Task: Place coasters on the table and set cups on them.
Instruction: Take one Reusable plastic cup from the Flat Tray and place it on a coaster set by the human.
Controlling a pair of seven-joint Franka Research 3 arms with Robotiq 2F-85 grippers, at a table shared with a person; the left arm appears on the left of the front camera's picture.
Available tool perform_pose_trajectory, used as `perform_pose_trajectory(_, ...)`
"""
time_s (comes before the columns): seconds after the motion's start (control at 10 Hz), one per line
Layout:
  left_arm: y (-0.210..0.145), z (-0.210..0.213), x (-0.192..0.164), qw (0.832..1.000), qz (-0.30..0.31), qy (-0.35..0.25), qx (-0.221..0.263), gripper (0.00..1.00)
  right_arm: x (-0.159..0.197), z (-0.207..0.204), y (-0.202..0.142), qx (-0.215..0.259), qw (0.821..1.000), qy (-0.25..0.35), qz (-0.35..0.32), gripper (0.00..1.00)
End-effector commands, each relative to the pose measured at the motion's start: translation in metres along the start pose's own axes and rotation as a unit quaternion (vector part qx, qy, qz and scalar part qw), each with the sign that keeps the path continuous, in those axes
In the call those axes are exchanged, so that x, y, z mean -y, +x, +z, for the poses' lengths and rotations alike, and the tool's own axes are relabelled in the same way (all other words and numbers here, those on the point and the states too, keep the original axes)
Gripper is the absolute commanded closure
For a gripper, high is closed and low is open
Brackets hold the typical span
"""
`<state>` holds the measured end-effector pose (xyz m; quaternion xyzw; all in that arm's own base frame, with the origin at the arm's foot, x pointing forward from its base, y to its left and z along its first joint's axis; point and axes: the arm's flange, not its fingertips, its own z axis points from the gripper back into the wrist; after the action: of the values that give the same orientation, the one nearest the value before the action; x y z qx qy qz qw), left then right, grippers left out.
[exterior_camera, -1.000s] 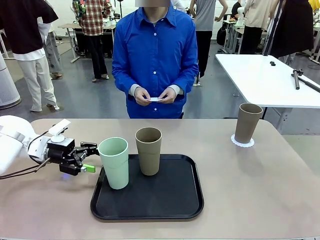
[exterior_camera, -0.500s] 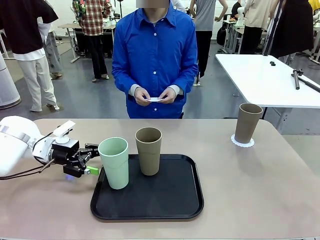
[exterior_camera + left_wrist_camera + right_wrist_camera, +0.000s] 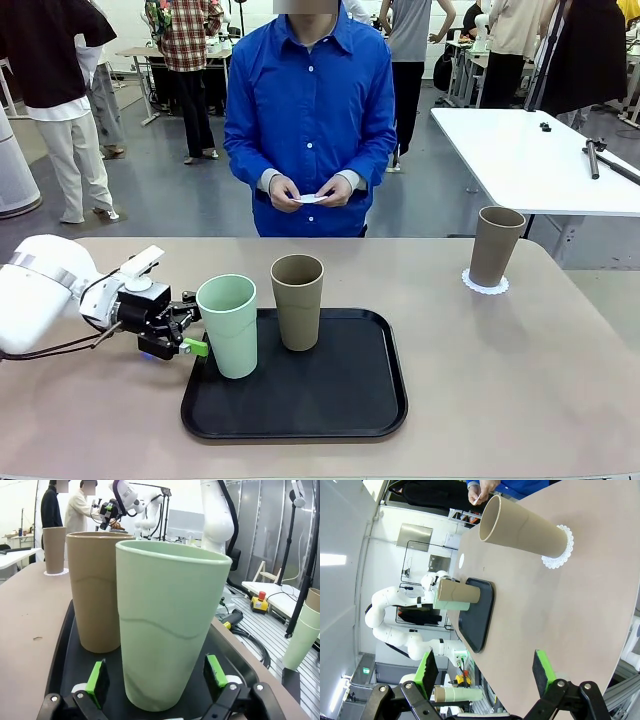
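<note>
The left gripper (image 3: 193, 330) (image 3: 156, 677) is being held low over the table (image 3: 500, 370) at the left edge of the black tray (image 3: 330, 400) (image 3: 60, 650), its jaws spread wide and its green pads (image 3: 97, 682) being set on either side of the lower part of the pale mint cup (image 3: 229, 325) (image 3: 170, 630). A sliver of space is being shown between one pad and the cup wall, while contact at the other pad cannot be judged. The mint cup is being kept upright at the tray's left side. Just beside it, farther in on the tray, one tan cup (image 3: 298, 300) (image 3: 95, 595) is being shown upright and apart from it. The right gripper (image 3: 485, 672) is being held with its jaws wide apart, the tabletop (image 3: 560, 610) being seen beyond them. Well away from it, near the table's far right corner, the other tan cup (image 3: 495, 245) (image 3: 525, 527) (image 3: 54, 547) is being carried upright on a white scalloped coaster (image 3: 497, 289) (image 3: 559, 555), whose lacy edge is being shown all around the cup's base. Across the table, a small white item (image 3: 312, 198), too small to be made out, is being held between the hands (image 3: 310, 192) of a person in a blue shirt (image 3: 310, 100), clear of both grippers. A white table (image 3: 520, 160) is being seen behind, to the right.
</note>
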<state>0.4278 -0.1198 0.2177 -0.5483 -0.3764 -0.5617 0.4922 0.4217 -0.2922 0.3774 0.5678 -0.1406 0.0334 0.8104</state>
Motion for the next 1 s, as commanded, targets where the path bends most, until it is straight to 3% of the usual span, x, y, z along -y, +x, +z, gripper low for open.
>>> perform_pose_trajectory(0.0,-0.003,-0.01,-0.005,1.0,-0.002,-0.011,-0.009,0.0,0.0,0.0,0.0,-0.001,1.0,-0.002,-0.001,0.0)
perform_pose_trajectory(0.9,-0.008,-0.045,-0.007,0.999,-0.012,-0.043,-0.025,0.0,0.0,0.0,0.0,-0.001,1.0,-0.002,-0.001,0.0)
